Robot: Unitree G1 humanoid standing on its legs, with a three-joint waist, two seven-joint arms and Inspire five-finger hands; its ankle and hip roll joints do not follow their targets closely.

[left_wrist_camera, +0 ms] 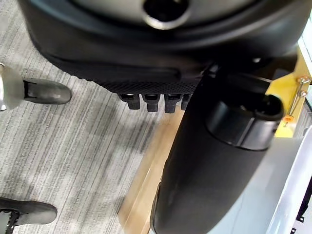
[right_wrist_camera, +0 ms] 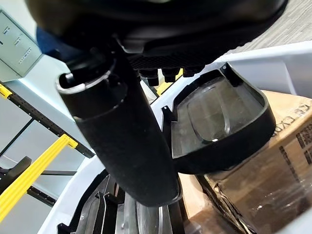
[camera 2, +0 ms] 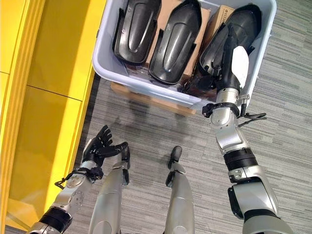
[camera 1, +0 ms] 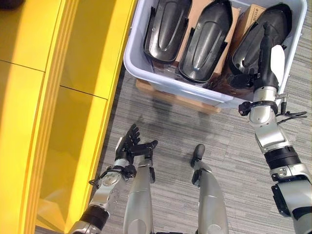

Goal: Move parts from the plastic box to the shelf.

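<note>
Print shows on the cardboard boxes (right_wrist_camera: 273, 161) lying in the plastic box (camera 1: 161, 80) under the black parts (camera 1: 207, 41), just beyond the right hand's (camera 1: 267, 58) fingers. It consists of dark characters, cut off at the edge and too small to read. A grey wall panel (right_wrist_camera: 14, 46) carries tiny illegible marks.
</note>
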